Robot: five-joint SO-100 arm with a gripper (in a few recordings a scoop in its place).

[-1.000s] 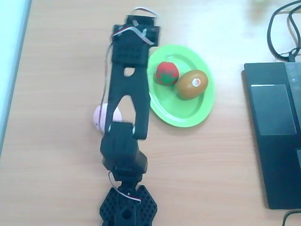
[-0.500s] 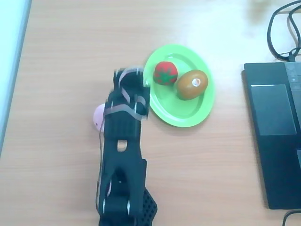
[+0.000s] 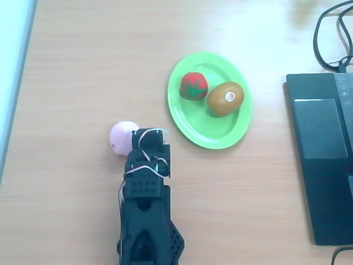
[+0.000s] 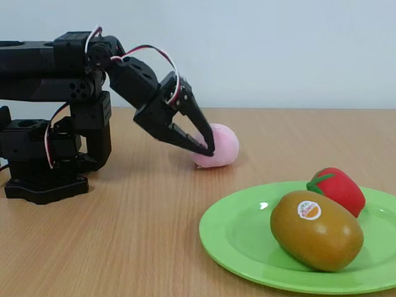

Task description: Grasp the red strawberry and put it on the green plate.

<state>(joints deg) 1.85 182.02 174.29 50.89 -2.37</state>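
The strawberry (image 3: pixel 193 86) lay on the green plate (image 3: pixel 194 124), in its upper-left part in the overhead view, just beside a brown kiwi (image 3: pixel 225 99) that bore a small round sticker. In the fixed view the strawberry (image 4: pixel 337 190) sat behind the kiwi (image 4: pixel 316 231), both on the plate (image 4: pixel 235 238).

The black arm (image 3: pixel 146 215) was folded back toward its base (image 4: pixel 43 182) at the bottom of the overhead view. The gripper (image 4: pixel 207 148) pointed down and forward, its fingers drawn together to a point with no visible gap and nothing between them. The tips stood in front of a pink ball (image 4: pixel 220 147); whether they touched it could not be told. From overhead the pink ball (image 3: pixel 120 137) showed just beside the arm's upper end, well apart from the plate.

A black laptop (image 3: pixel 322 165) and cables (image 3: pixel 331 38) lay at the right edge of the wooden table (image 3: pixel 83 72).
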